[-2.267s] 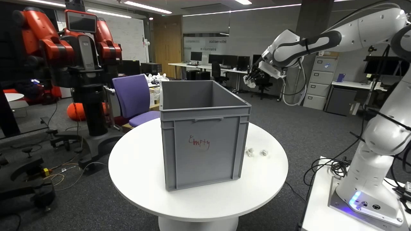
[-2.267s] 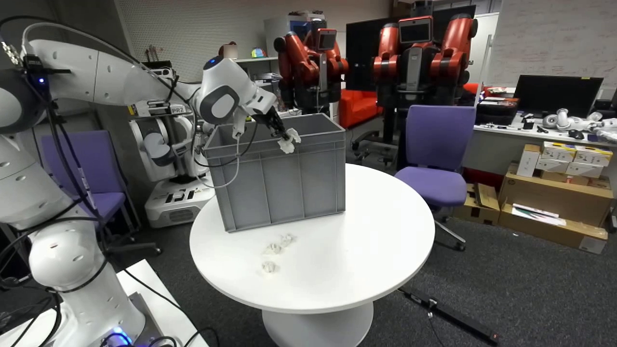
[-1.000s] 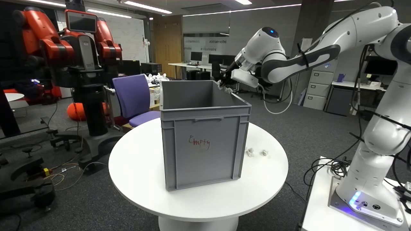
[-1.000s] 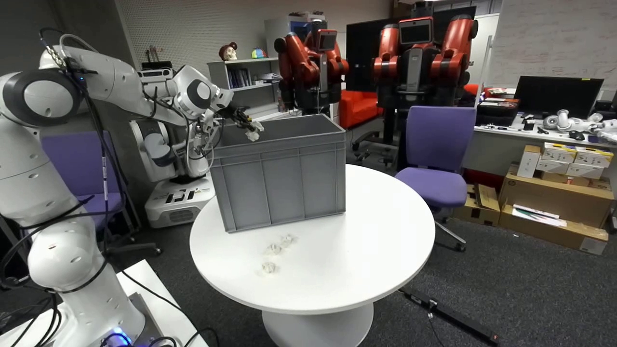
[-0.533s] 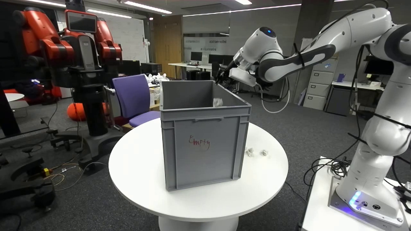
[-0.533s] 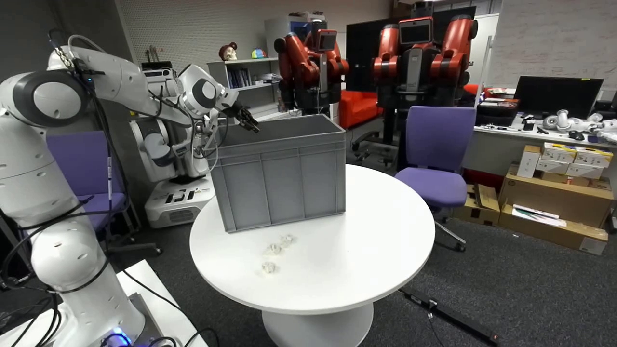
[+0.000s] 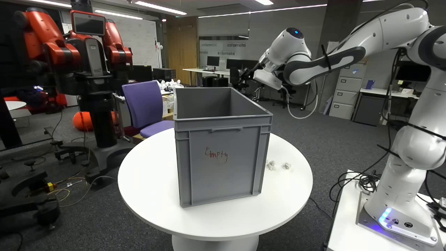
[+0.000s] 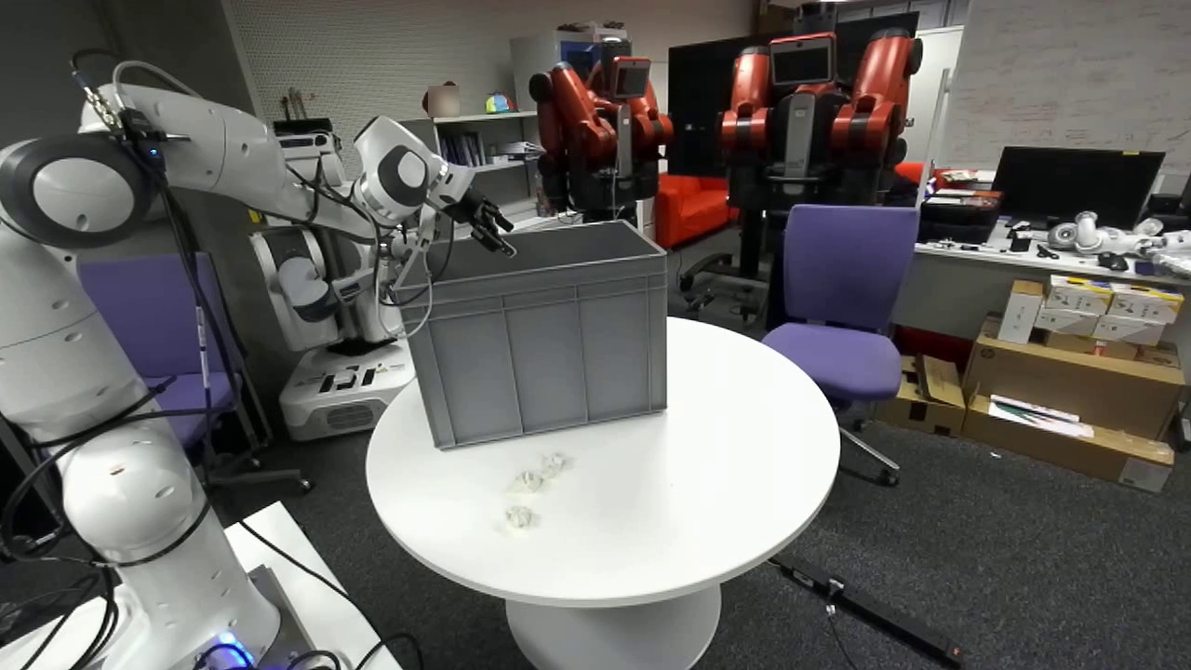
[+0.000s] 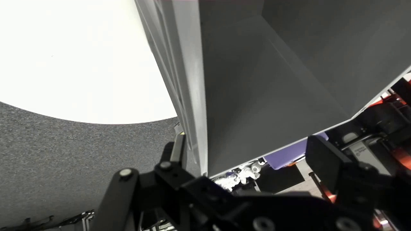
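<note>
One gray bin, three crumpled white wads on round white desk. My tool, jaws wide apart, near bin's rim. Dark carpet, two red robots beyond.

Ceiling strips in an exterior view throw an even light from above, with the far wall grey and dim while the white surface shines bright. In the wrist view that surface burns out to flat white, the inside of the grey crate lies in shade, and the jaws show near-black, blurred where closest. Small pale lumps look smeary in both exterior views, and the filing cabinet leans with wide-angle distortion.
</note>
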`<control>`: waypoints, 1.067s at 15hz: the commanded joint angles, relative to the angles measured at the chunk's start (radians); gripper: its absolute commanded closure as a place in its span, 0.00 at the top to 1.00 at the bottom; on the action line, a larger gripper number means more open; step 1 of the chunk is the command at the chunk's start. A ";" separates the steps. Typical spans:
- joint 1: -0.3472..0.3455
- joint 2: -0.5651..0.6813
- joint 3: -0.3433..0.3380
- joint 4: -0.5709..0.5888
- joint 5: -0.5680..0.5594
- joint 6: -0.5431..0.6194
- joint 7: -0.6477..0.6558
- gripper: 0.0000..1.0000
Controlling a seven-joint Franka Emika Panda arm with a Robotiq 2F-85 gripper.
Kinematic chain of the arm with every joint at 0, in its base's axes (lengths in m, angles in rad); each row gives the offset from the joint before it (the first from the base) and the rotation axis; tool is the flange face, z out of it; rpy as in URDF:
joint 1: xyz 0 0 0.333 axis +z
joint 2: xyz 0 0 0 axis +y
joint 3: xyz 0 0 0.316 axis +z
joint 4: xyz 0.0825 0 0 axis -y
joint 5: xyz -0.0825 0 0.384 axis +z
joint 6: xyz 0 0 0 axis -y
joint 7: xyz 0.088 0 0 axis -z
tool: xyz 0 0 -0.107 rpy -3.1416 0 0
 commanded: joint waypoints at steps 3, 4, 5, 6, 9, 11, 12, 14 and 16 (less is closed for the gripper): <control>-0.038 -0.121 -0.078 -0.159 -0.001 0.035 -0.050 1.00; -0.048 -0.130 -0.090 -0.190 0.008 0.036 -0.075 1.00; -0.064 -0.136 -0.105 -0.223 0.007 0.033 -0.089 1.00; -0.080 -0.139 -0.117 -0.255 0.002 0.020 -0.113 1.00; -0.135 -0.107 -0.161 -0.337 -0.020 0.040 -0.192 1.00; -0.161 -0.059 -0.188 -0.365 -0.022 0.048 -0.269 1.00; -0.166 -0.030 -0.202 -0.375 -0.008 0.056 -0.316 1.00; -0.170 0.046 -0.224 -0.376 0.000 0.085 -0.397 1.00; -0.161 0.113 -0.246 -0.380 0.032 0.147 -0.499 1.00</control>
